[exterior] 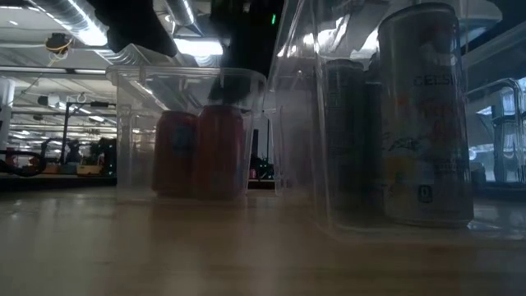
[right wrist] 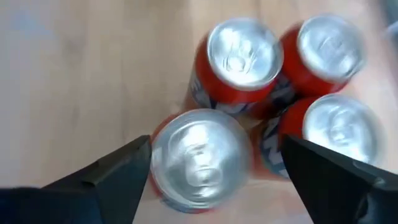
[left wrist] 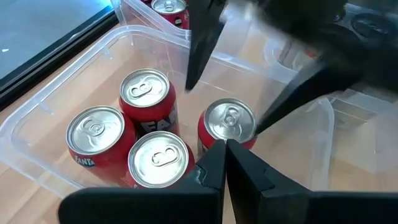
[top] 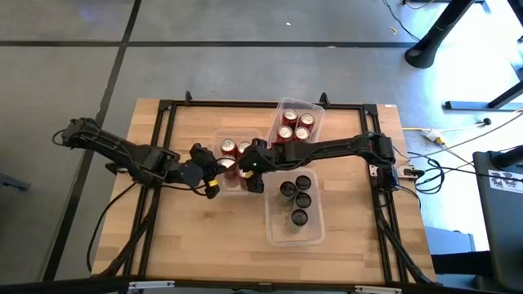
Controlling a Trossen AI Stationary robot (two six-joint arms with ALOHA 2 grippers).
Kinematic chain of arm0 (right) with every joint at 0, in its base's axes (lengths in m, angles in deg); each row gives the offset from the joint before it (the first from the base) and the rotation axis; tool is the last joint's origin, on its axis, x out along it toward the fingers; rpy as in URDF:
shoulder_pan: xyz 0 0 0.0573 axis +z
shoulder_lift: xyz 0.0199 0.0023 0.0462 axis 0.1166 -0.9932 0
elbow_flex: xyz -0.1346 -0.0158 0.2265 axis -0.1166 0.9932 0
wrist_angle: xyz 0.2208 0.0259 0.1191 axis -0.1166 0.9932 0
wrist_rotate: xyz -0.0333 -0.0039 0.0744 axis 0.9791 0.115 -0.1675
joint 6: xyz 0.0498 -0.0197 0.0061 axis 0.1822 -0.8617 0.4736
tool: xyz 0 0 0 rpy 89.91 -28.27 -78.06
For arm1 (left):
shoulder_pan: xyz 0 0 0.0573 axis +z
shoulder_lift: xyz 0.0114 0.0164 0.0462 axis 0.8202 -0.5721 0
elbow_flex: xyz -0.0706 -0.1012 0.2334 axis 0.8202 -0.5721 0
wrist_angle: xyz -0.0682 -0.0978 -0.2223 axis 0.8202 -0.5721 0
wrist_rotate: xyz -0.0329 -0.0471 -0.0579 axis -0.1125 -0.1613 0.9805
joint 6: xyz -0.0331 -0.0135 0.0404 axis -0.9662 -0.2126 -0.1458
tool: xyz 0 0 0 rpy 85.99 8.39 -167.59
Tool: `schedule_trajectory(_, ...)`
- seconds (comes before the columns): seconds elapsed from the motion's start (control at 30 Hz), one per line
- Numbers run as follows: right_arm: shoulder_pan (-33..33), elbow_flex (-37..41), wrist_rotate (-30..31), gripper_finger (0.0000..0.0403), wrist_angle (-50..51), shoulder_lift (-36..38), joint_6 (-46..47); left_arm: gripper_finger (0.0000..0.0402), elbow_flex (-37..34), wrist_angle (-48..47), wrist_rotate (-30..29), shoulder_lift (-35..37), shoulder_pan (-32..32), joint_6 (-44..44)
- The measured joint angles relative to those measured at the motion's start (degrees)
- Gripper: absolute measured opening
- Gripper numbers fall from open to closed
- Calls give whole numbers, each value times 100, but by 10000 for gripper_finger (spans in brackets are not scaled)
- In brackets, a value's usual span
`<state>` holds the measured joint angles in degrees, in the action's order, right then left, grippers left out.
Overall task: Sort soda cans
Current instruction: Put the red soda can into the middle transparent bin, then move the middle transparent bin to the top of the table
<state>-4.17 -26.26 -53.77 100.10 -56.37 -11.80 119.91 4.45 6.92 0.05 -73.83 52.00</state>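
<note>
Four red cans (left wrist: pixel 146 134) in bin (left wrist: pixel 37 149)

Four upright red cans (left wrist: pixel 149 124) with silver tops cluster in the middle; four more red cans (top: pixel 294 126) and four dark cans (top: pixel 297 196) stand apart.

My table (top: pixel 204 245) is a light wooden butcher-block top with a black metal frame (top: pixel 245 104) running round it. Grey floor (top: pixel 204 49) all round, dark seam lines crossing it. A black stand base (top: pixel 437 37) sits on the floor at the far right, cables (top: pixel 458 143) trailing beside the table's right edge (white and black ones). Beyond the table, a dim room with bright ceiling lights (exterior: pixel 90 33) and silver ducting (exterior: pixel 62 12).
</note>
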Motion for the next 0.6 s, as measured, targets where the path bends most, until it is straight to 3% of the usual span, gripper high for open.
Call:
schedule_trajectory(0.3,596,-1082,347,351,1994,657,-56,6,0,-21,-25,0,2,-95)
schedule_trajectory(0.5,1473,-1195,433,346,3458,1303,697,5,2,70,-20,0,0,-121)
schedule_trajectory(0.6,2072,-1192,845,324,4005,1517,1119,2,0,359,146,-24,-137,-78)
